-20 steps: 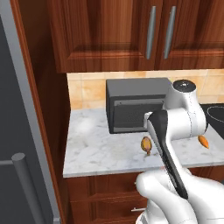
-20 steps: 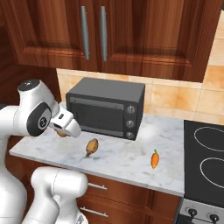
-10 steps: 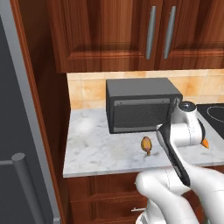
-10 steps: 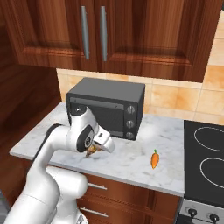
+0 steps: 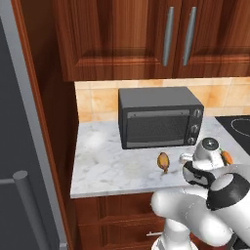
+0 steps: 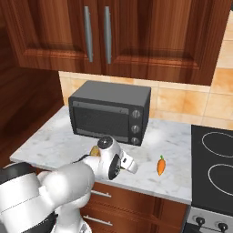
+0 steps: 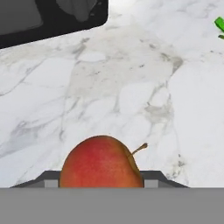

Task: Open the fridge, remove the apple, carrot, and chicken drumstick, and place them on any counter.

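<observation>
- The arm has swung down from high at the left of the right base view to low over the counter (image 6: 50, 145); its hand now hangs near the counter's front edge, lower middle of that frame.
- The gripper (image 7: 101, 186) is pinching the apple (image 7: 101, 164), seen at the bottom centre of the hand view with bare marble beyond it.
- I judge the apple is about to be set down, the last of the 3 items.
- The chicken drumstick (image 5: 163, 161) lies on the counter at centre right of the left base view; the carrot (image 6: 160, 165) lies right of centre in the right base view.
- The toaster oven (image 6: 109, 111) stands shut at the back; I cannot see inside it.
- A grey edge of the fridge (image 5: 19, 146) fills the far left of the left base view.
</observation>
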